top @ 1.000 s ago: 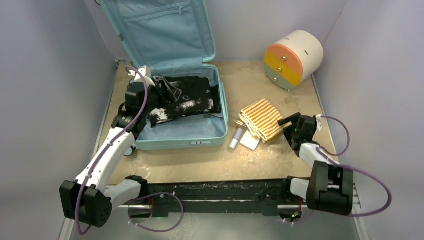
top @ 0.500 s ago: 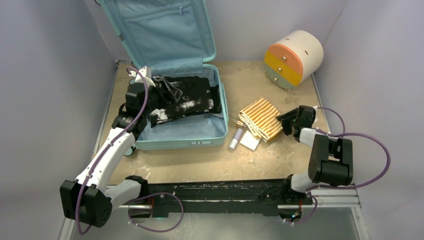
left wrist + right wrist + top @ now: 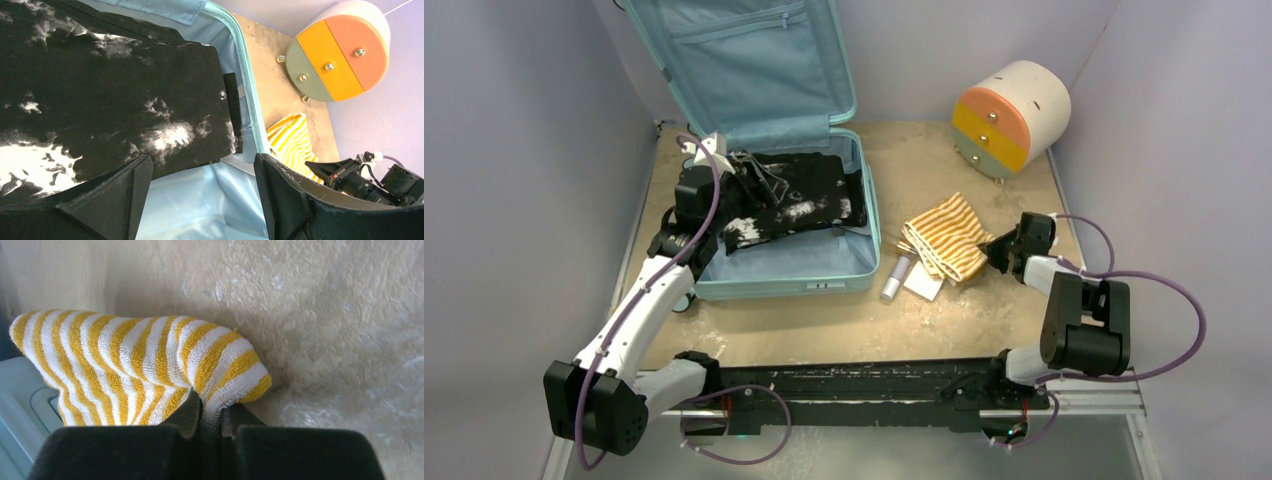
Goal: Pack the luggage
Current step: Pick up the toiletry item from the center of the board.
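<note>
**Mia:** Where is the luggage (image 3: 796,264) sitting?

**Tom:** It is lying open at the back left of the table (image 3: 924,160), and its lid is standing up against the wall. The round drawer unit (image 3: 1014,115) is sitting well apart from it, at the back right.

**Mia:** What is lying inside?

**Tom:** A black-and-white cloth (image 3: 789,200) is covering most of the bottom half. The left gripper (image 3: 202,165) is hovering over it with its fingers wide apart and nothing between them.

**Mia:** And the stripy thing?

**Tom:** The yellow-and-white towel (image 3: 944,238) is lying on the table, near the right side of the luggage. The right gripper (image 3: 212,417) is pinching its right corner, with the fingers squeezed tight on a fold.

**Mia:** How should it be doing this bit well?

**Tom:** I think it should be lifting high, so the towel is clearing the rim. It should be going slowly too, because it is holding only one corner and the rest will be hanging down. A little tube (image 3: 894,275) and a small white flat thing (image 3: 924,284) are lying at the towel's near edge, so dragging could be knocking them about. The bare blue part at the front is looking like the best spot, away from the left arm.
</note>
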You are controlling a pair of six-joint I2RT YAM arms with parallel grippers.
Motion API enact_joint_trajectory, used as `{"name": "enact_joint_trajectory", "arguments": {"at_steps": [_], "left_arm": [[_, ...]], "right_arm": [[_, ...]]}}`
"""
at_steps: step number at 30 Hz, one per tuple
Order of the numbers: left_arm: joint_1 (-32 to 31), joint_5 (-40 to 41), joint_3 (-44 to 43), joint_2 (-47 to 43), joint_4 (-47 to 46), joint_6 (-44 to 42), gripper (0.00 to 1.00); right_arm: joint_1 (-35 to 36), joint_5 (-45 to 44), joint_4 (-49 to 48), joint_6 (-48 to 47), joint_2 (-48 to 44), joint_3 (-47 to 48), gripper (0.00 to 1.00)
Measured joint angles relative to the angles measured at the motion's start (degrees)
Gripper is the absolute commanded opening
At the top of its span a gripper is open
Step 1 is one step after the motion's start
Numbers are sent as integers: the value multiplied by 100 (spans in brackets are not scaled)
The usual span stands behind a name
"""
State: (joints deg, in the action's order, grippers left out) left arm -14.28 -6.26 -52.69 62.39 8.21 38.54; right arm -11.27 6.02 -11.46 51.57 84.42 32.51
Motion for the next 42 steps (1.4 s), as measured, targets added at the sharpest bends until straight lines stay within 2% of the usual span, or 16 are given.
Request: {"name": "enact_joint_trajectory", "arguments": {"at_steps": [6,7,10,11,13,15,19,23,31,35,42], "left_arm": [[0,-4,9,0,-2,4,77],[0,-9,9,0,-2,9,77],[0,-44,9,0,-4,42,77],[0,-66,9,0,-4,48,77],[0,-111,9,0,-11,87,77],[0,-160,11,0,-39,111,77],[0,-264,11,0,-66,157,77],[0,-374,11,0,-101,254,77],[0,-378,11,-271,-111,264,77],[0,-339,11,-472,-125,254,76],[0,-348,11,-505,-127,264,76]], "right_arm": [[0,-101,730,-166,-597,-7,0],[0,-125,839,-201,-699,-7,10],[0,-201,1163,-367,-918,26,57],[0,-240,1268,-437,-955,48,66],[2,-376,1506,-579,-1043,105,78],[4,-581,1834,-726,-1235,203,84],[7,-1062,2343,-1073,-1749,542,87],[7,-1255,2199,-1276,-1812,796,85],[7,-754,1060,-1458,-754,881,83],[7,-431,903,-1641,20,1327,83],[7,-35,914,-1665,431,1276,82]]}}
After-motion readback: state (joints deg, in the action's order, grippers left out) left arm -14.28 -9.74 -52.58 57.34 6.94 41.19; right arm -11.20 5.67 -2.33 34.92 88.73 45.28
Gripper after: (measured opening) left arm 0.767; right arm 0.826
